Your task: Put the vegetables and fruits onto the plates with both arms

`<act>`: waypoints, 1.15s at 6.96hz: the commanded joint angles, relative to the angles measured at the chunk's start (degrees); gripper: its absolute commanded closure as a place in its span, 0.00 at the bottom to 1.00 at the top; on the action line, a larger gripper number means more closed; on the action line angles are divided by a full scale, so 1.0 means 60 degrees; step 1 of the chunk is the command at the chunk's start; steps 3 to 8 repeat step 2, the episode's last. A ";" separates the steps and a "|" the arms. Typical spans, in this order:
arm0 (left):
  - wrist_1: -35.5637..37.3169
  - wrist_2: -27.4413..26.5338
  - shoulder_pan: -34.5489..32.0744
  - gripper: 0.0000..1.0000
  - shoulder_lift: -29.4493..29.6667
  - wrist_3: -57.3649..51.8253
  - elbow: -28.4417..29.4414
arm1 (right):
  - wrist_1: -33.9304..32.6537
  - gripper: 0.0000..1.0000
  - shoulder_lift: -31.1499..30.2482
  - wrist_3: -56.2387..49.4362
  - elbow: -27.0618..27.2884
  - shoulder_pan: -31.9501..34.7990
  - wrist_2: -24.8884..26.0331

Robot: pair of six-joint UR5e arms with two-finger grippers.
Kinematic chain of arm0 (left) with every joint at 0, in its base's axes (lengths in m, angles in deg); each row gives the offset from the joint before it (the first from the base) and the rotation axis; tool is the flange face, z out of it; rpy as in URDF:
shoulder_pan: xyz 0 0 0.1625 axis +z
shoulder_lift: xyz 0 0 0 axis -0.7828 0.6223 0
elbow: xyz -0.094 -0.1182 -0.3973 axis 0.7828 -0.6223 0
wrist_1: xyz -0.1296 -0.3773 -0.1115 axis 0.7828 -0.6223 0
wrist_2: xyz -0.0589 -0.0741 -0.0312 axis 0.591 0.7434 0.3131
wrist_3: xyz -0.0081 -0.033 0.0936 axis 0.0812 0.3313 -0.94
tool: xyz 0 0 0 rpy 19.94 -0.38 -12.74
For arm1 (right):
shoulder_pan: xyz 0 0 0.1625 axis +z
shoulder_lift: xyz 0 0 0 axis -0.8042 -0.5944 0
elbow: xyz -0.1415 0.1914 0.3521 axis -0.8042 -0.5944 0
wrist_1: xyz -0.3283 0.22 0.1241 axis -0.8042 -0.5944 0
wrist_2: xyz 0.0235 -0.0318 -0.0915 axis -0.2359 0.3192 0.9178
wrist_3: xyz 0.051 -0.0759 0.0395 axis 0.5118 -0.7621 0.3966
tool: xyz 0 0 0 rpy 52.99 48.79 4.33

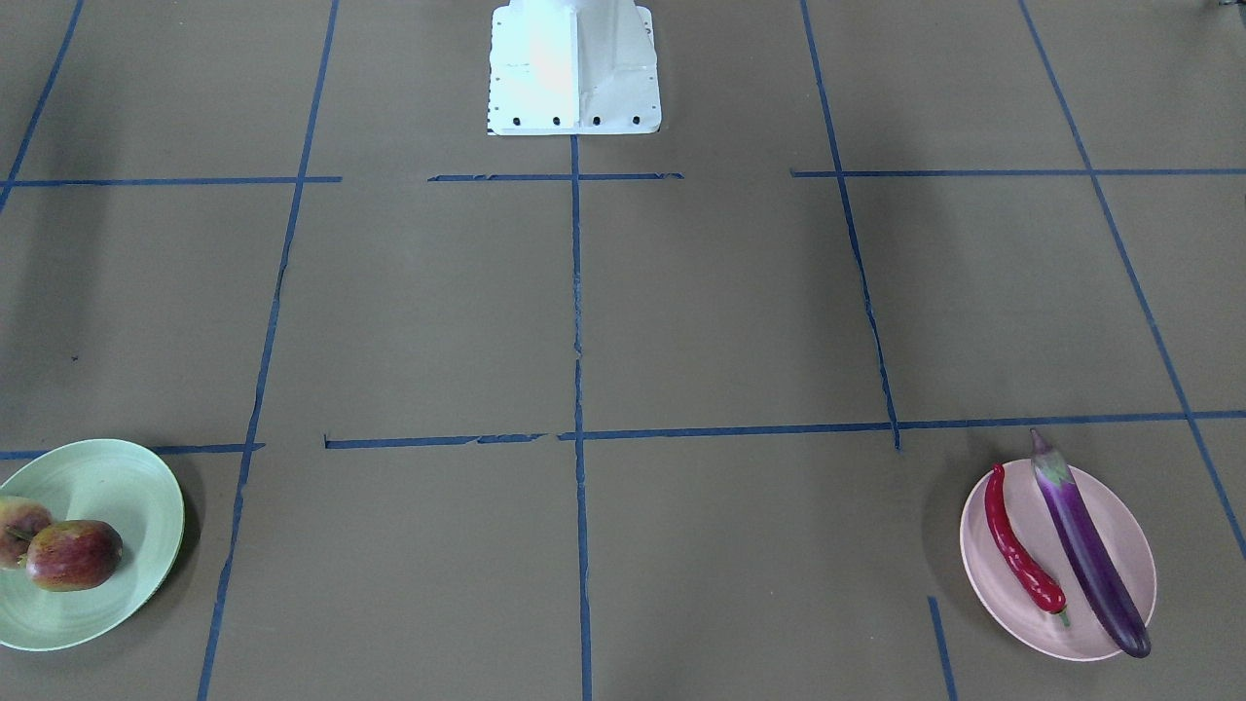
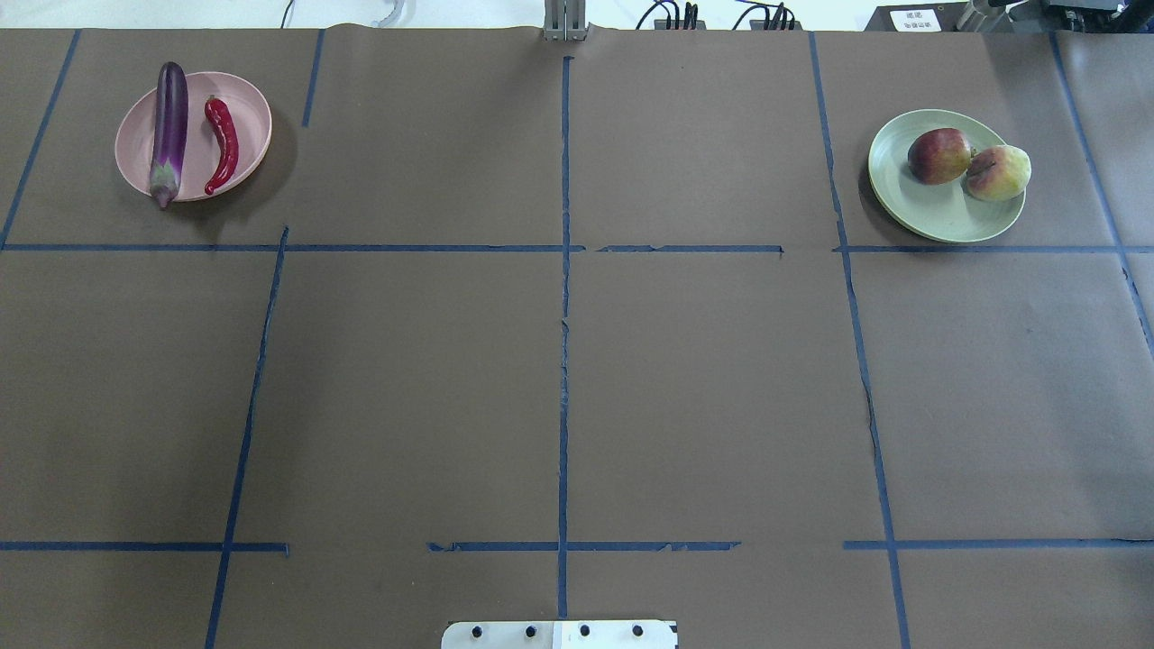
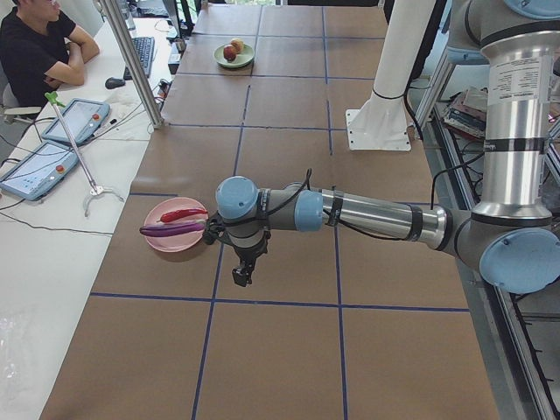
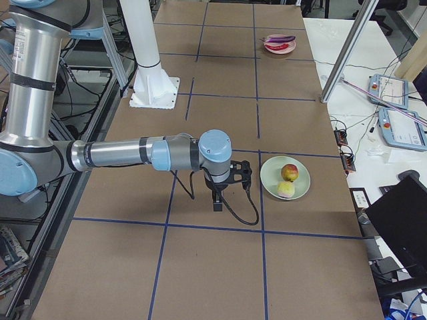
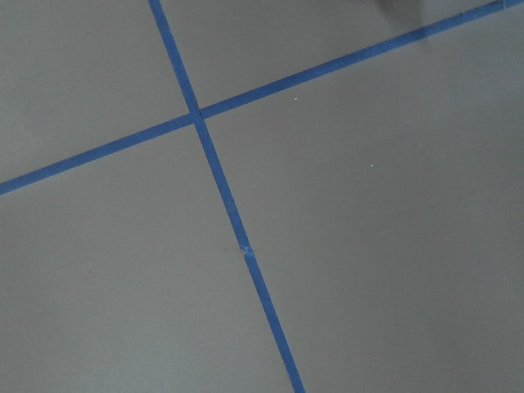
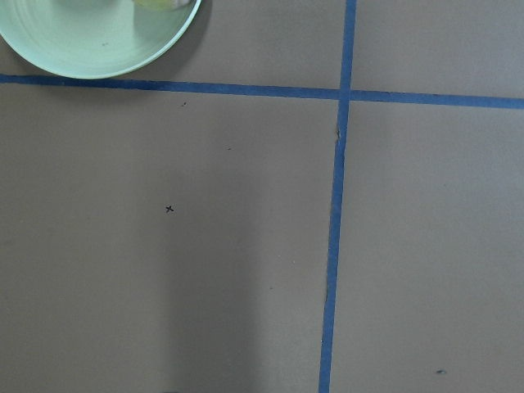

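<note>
The purple eggplant [image 2: 169,126] and the red chili pepper [image 2: 223,144] lie side by side on the pink plate [image 2: 252,117] at the far left. The mottled red-yellow fruit [image 2: 938,155] and the pale green-yellow fruit [image 2: 998,172] sit touching on the mint green plate [image 2: 938,216] at the far right. My left gripper [image 3: 241,276] hangs over bare table just beside the pink plate [image 3: 175,238]. My right gripper [image 4: 217,203] hangs over bare table beside the green plate [image 4: 285,177]. Both show only in the side views, so I cannot tell if they are open or shut.
The brown table is marked with blue tape lines [image 2: 563,315]. The white robot base [image 1: 574,68] stands at the table's near edge. An operator [image 3: 35,44] sits at a side desk with tablets [image 3: 39,171]. A metal post [image 3: 131,61] stands at the table's far edge.
</note>
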 commanded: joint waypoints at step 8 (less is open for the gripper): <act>-0.0076 0.0014 0.0011 0.00 0.0112 -0.0030 -0.0030 | 0.0014 0.00 0.0087 -0.0001 -0.0194 -0.0014 0.0039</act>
